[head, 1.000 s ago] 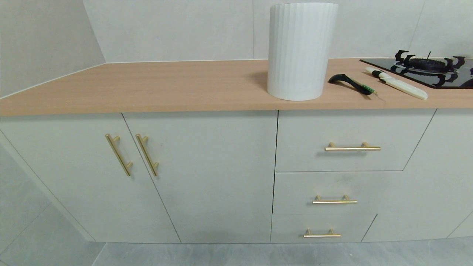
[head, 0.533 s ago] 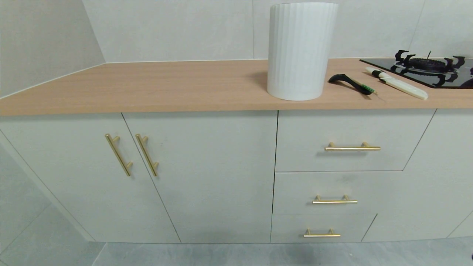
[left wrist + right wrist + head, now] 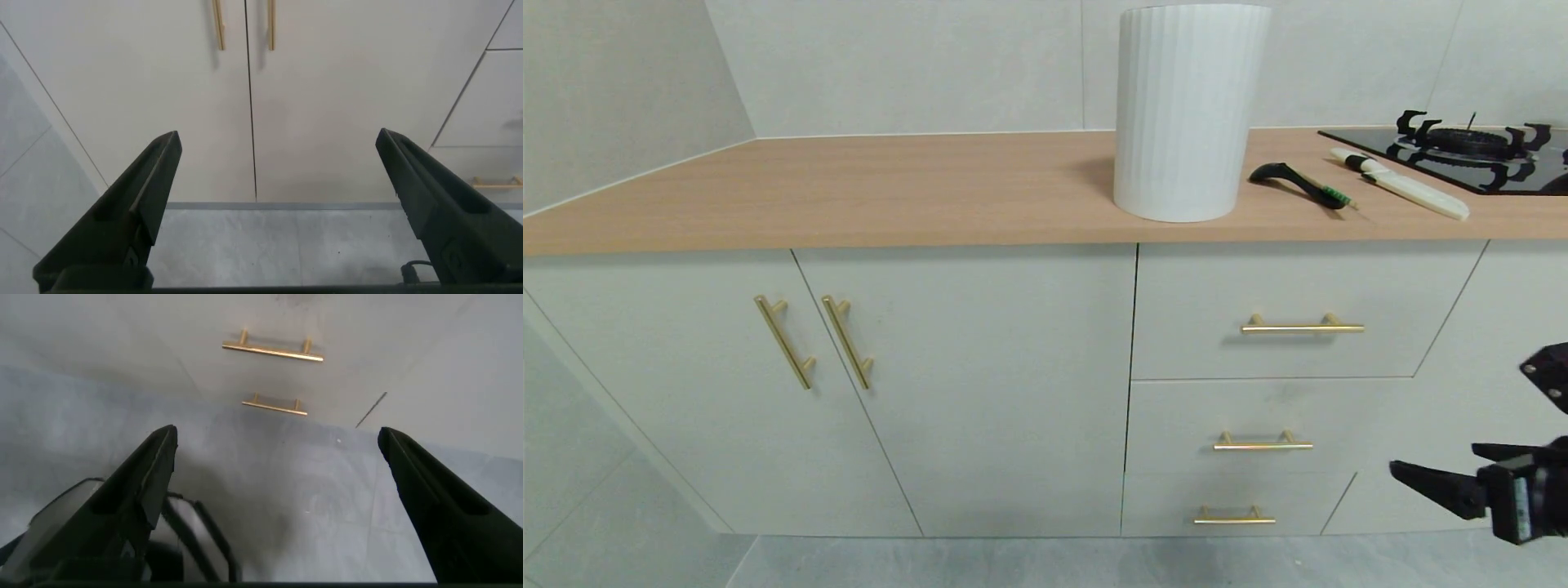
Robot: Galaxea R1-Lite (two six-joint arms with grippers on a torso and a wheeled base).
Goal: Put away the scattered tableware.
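On the wooden counter (image 3: 890, 188) lie a black utensil with a green-striped handle (image 3: 1298, 184) and a white knife with a black band (image 3: 1409, 189), both right of a tall white ribbed container (image 3: 1184, 114). My right gripper (image 3: 1437, 467) hangs low at the right, in front of the lower drawers and well below the counter. It is open and holds nothing (image 3: 278, 441). The lower drawer handles (image 3: 274, 349) lie beyond its fingers. My left gripper (image 3: 278, 143) is open and holds nothing; it faces the double cabinet doors (image 3: 249, 90) near the floor.
A black gas hob (image 3: 1470, 151) occupies the counter's right end. Under the counter are two doors with gold handles (image 3: 817, 339) and three drawers with gold handles (image 3: 1303, 327). Grey tiled floor (image 3: 1013, 563) runs along the cabinet base.
My right gripper has come forward into the head view at the lower right. The items on the counter have not moved.
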